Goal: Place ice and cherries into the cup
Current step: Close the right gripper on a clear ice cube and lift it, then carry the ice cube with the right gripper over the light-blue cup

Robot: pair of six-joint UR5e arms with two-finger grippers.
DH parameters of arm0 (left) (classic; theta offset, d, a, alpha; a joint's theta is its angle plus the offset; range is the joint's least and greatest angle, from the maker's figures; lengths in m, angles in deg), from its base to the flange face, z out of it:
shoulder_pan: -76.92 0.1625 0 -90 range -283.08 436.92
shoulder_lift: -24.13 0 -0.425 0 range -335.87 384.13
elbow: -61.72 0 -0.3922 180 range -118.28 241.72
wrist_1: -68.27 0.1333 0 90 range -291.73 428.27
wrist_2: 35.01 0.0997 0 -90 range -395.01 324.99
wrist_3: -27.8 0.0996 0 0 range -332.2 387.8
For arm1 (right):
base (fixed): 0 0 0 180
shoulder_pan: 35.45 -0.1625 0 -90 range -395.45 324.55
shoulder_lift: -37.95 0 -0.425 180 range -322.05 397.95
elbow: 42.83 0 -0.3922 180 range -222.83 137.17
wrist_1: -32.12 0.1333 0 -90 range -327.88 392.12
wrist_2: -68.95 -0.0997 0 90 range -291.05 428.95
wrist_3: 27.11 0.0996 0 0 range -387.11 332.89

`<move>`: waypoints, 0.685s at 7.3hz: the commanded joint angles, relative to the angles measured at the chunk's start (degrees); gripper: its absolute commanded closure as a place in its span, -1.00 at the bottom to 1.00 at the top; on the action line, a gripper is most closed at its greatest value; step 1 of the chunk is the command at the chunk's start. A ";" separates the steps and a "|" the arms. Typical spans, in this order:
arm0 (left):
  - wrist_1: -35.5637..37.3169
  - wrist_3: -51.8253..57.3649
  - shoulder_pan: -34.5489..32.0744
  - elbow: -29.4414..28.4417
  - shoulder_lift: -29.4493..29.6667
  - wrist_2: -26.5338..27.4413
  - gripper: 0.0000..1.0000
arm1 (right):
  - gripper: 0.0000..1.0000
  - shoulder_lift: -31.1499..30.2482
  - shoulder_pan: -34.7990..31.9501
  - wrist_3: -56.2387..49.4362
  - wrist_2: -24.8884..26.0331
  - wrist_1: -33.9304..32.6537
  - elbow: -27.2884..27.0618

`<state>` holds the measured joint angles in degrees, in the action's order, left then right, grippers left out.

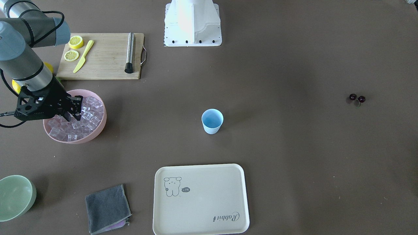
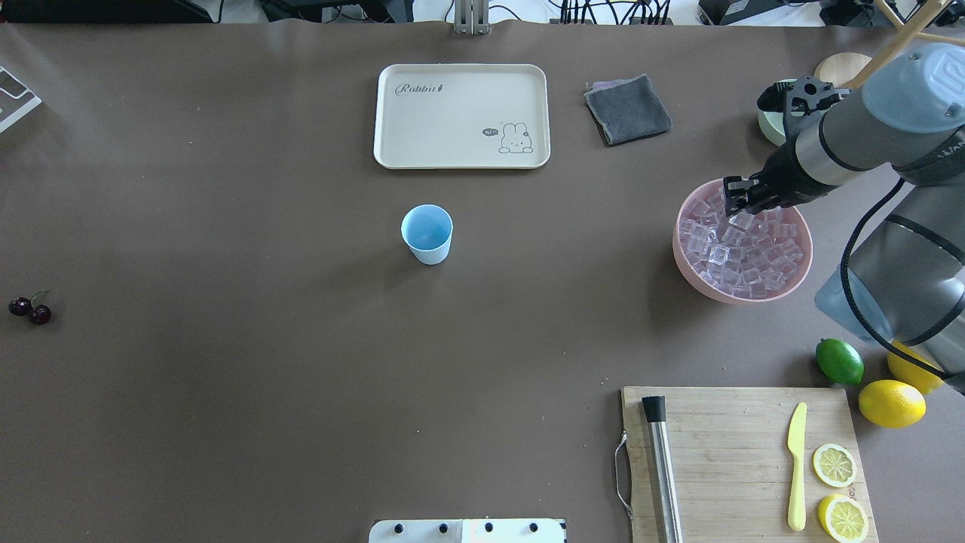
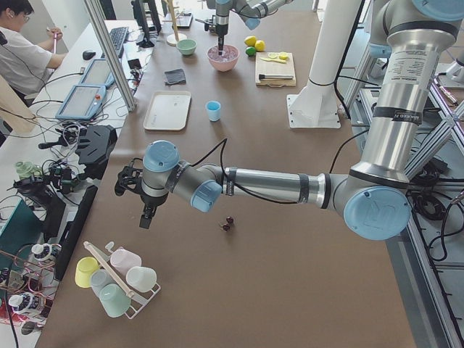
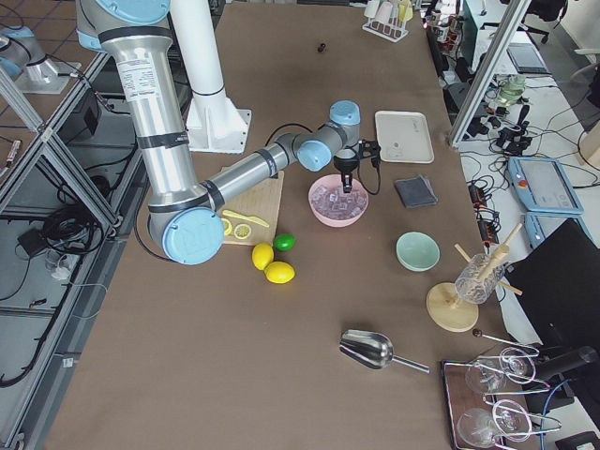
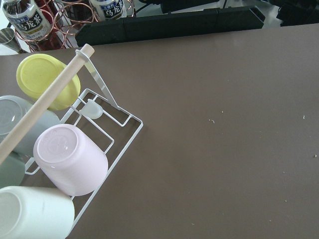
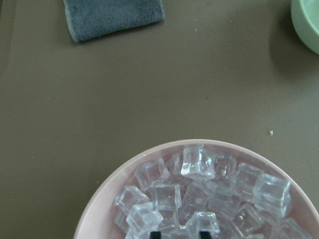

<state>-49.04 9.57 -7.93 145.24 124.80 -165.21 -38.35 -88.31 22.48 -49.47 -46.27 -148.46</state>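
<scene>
The light-blue cup (image 1: 212, 121) stands upright and empty at mid-table, also in the overhead view (image 2: 427, 234). The ice (image 2: 746, 256) fills a pink bowl (image 2: 682, 264) on my right side. My right gripper (image 2: 739, 207) is above that bowl, its jaws narrowed around one ice cube; the right wrist view shows only the fingertips' ends over ice (image 6: 199, 162). The cherries (image 2: 29, 309) lie on the table far to the left. My left gripper (image 3: 147, 217) hangs beside the cherries (image 3: 228, 223), near a cup rack; I cannot tell if it is open.
A cream tray (image 2: 452, 98), a grey cloth (image 2: 627, 109) and a pale green bowl (image 1: 13, 195) lie at the far side. A cutting board (image 2: 724, 452) holds lemon slices, a yellow knife and a metal rod. A lime (image 2: 839, 360) and lemons (image 2: 891, 403) sit beside it.
</scene>
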 commanded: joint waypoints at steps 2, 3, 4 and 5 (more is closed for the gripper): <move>0.24 -0.05 2.66 3.39 -0.82 -0.05 -0.98 | 1.00 8.05 0.91 9.34 2.05 0.00 -1.42; 0.33 -0.14 3.71 4.45 -1.00 -0.05 -0.98 | 1.00 10.18 3.88 14.25 4.49 0.00 -1.59; 0.33 -0.14 4.42 4.90 -1.00 -0.05 -0.98 | 1.00 12.38 6.96 17.61 7.73 0.00 -1.68; 0.24 -0.14 4.43 5.16 -1.00 -0.05 -0.98 | 1.00 15.10 11.16 22.51 12.03 0.00 -1.51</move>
<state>-48.75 9.45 -3.88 149.87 123.85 -165.26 -26.43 -81.70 39.46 -42.03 -46.27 -150.05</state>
